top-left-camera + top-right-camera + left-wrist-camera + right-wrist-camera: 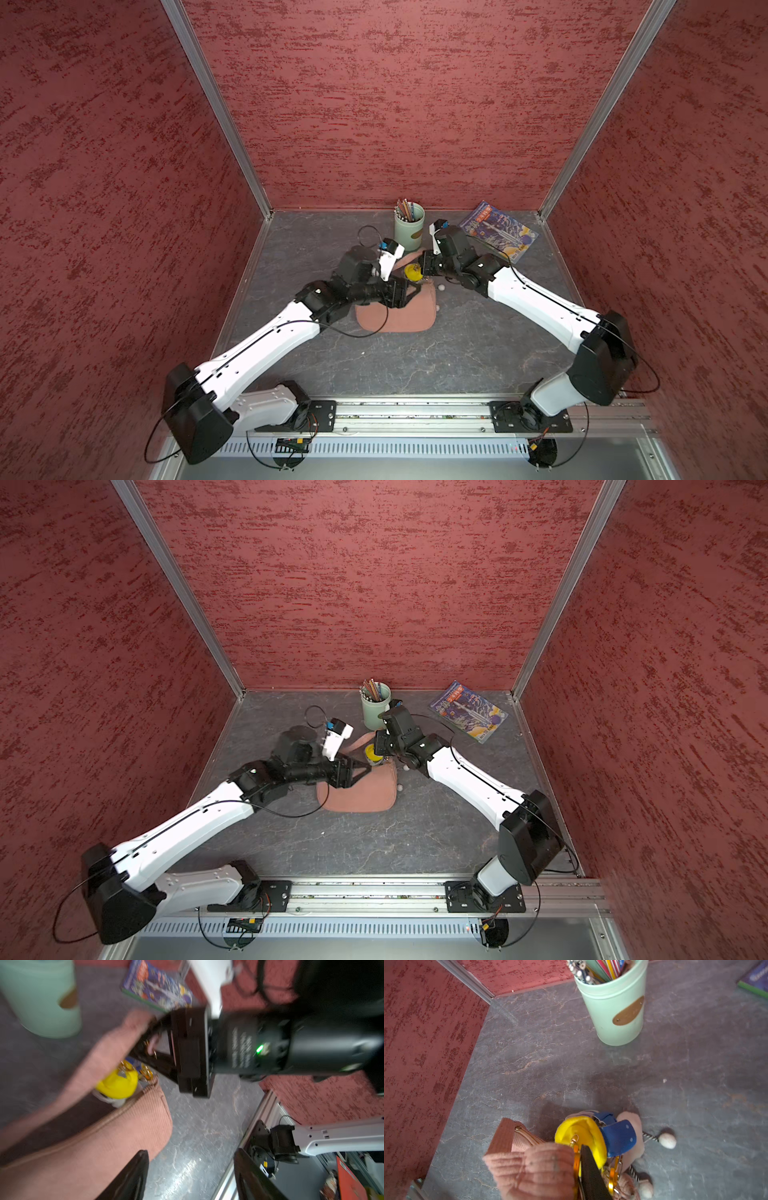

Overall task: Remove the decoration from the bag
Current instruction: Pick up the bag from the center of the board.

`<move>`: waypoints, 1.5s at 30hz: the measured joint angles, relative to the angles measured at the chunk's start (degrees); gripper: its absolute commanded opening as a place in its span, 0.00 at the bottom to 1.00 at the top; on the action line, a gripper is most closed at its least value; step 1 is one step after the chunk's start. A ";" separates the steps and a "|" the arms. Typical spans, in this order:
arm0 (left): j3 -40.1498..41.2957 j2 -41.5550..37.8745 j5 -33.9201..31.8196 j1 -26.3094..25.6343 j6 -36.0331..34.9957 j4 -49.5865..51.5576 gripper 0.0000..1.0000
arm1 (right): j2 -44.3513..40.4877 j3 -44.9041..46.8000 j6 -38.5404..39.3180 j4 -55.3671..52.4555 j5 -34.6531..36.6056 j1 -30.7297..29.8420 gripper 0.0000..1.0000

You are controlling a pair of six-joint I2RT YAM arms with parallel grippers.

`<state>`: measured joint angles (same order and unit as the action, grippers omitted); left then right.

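Hovering over the pink bag (pixel 409 318) mid-counter (pixel 457 357), the left claw (pixel 193 1178) hangs released, pinning nothing. Beyond it, the right claw (pixel 152 1049) is clenched on the gold clasp (pixel 576 1159) beside the yellow-and-blue decoration (pixel 583 1132). Danger, I'd say: with nothing holding the bag down, a tug could drag it whole instead of unclipping, even nudging the pencil cup (pixel 409 232) behind.

Both top views sit high over the near edge, above the arm bases, facing down toward the far wall — two nearly equal takes of the whole table (pixel 415 365). The left wrist camera rides close behind the left claw (pixel 190 1153), blurred, facing right. The right wrist camera looks from low down toward the far-left corner. All four views share the bag (pixel 411 318) and the pencil cup (pixel 409 228).
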<state>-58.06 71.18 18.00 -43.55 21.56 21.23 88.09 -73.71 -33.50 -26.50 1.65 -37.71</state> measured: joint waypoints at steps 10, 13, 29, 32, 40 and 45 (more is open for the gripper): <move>1.16 9.70 -4.61 -2.75 10.80 -13.90 0.59 | -6.10 -1.36 -13.07 -6.51 1.66 -2.54 0.13; 1.05 11.41 -5.31 -2.75 12.61 -17.31 0.53 | -7.93 -1.49 -16.26 -7.63 1.88 -2.71 0.13; -1.22 13.38 -5.97 -3.54 18.36 -23.21 0.53 | -11.34 -1.62 -26.08 -8.94 4.42 -3.13 0.14; -2.27 13.97 -5.81 -4.57 18.78 -23.50 0.53 | -12.17 -1.60 -27.78 -8.90 5.18 -3.34 0.14; -4.52 16.87 -5.01 -5.05 19.54 -25.18 0.32 | -13.55 -1.09 -31.32 -8.33 6.21 -3.56 0.15; -4.52 16.90 -4.66 -4.83 19.85 -25.35 0.29 | -13.77 -0.44 -32.15 -8.02 6.56 -3.82 0.15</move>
<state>-62.59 88.07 13.34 -48.38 41.41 -4.12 74.32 -74.15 -65.65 -34.52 8.21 -41.54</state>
